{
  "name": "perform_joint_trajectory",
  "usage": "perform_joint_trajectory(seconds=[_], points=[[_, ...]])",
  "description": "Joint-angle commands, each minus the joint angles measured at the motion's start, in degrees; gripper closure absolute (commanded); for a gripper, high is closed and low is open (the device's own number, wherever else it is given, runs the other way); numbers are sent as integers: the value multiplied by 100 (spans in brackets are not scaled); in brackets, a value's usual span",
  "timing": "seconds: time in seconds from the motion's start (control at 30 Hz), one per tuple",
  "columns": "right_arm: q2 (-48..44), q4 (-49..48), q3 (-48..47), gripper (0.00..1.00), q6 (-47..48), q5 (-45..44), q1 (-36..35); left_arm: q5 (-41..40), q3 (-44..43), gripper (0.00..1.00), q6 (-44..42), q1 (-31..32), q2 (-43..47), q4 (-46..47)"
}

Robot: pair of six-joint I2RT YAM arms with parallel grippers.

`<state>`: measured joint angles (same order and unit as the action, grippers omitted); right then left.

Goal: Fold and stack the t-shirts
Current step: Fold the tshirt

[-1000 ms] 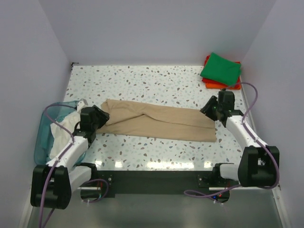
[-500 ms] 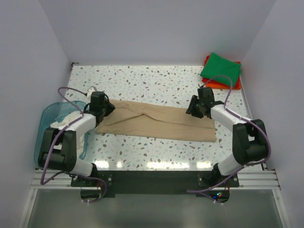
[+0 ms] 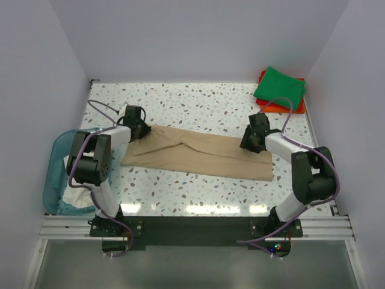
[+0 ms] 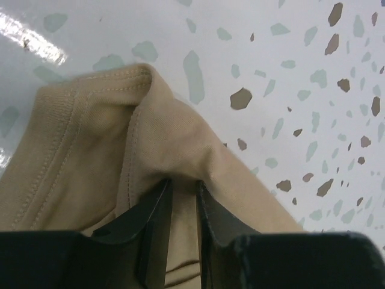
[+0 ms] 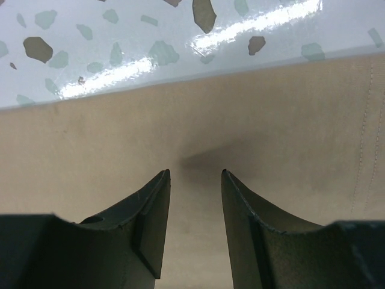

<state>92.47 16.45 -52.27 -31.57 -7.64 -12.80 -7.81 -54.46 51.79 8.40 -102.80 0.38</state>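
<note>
At the bench's point(image 3: 198, 102) left edge sat the teal basket point(image 3: 54, 162) holding a white t-shirt point(image 3: 75, 195). The left pincer point(image 4: 183, 183) was clamped on a raised fold of the tan t-shirt point(image 3: 198, 153), near its far left corner. That shirt lay stretched across mid-bench. The right pincer point(image 5: 195, 174), fingers apart, was down at the shirt's far right edge. In the far right corner, the green t-shirt point(image 3: 280, 87) lay atop the orange-red t-shirt point(image 3: 298, 109).

No writing, brand mark, number or sign was legible in any of the three views. The tan t-shirt point(image 4: 90, 162), seen close up at a hem from the left wrist, showed plain stitching and no readable label.
</note>
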Motion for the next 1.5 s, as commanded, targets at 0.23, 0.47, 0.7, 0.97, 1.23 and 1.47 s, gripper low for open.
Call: perform_joint_trajectory(seconds=[0.23, 0.47, 0.7, 0.97, 1.23, 1.47], points=[[-325, -343, 638, 56, -516, 385, -214, -124, -1848, 72, -204, 21, -1417, -688], [-1009, -844, 1455, 56, -1438, 711, -1082, 252, -3193, 64, -853, 12, -2366, -663], [-1425, -1740, 2089, 56, -3266, -44, -3498, 1270, -4431, 47, -1197, -32, -3323, -224], [-256, -1743, 685, 56, -3075, -344, -5118, 2933, -5162, 23, -1040, -84, -4063, 1165], [-808, -679, -19, 53, -1943, -940, -5084, 4024, -5628, 14, -574, -251, -4011, 2378], [-906, -458, -169, 52, -1256, -108, -3829, 3393, -5620, 16, -923, -375, -3238, 1695]])
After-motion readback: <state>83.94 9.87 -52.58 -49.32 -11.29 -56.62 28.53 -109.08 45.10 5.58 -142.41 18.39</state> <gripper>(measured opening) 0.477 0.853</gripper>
